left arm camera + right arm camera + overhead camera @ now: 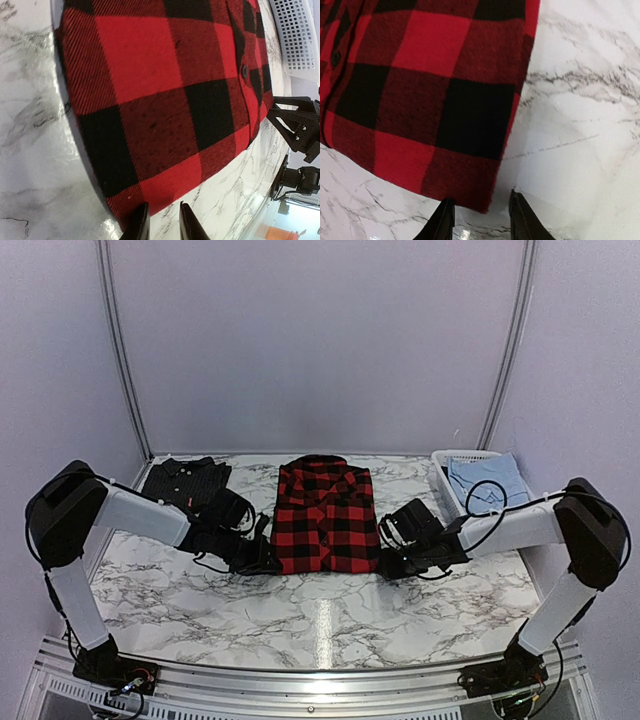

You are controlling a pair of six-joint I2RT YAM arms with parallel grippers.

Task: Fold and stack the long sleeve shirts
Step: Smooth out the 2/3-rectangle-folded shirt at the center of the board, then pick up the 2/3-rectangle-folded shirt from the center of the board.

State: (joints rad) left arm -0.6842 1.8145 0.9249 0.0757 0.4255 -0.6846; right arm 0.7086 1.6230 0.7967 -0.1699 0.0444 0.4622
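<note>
First shirt (pixel 324 515) at table (pixel 320 615) centre; second shirt (pixel 186 480) back-left; basket (pixel 462 454) back-right, cloth (pixel 485 483) inside.

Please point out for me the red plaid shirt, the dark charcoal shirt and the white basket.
red plaid shirt (pixel 325 518): top view, middle of its front.
dark charcoal shirt (pixel 185 480): top view, middle of the cloth.
white basket (pixel 462 454): top view, its far rim.

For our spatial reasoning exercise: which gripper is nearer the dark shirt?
Left. The left gripper sits at the near left corner of the plaid shirt, close to the dark shirt; the right gripper sits at its near right corner, farther away.
</note>
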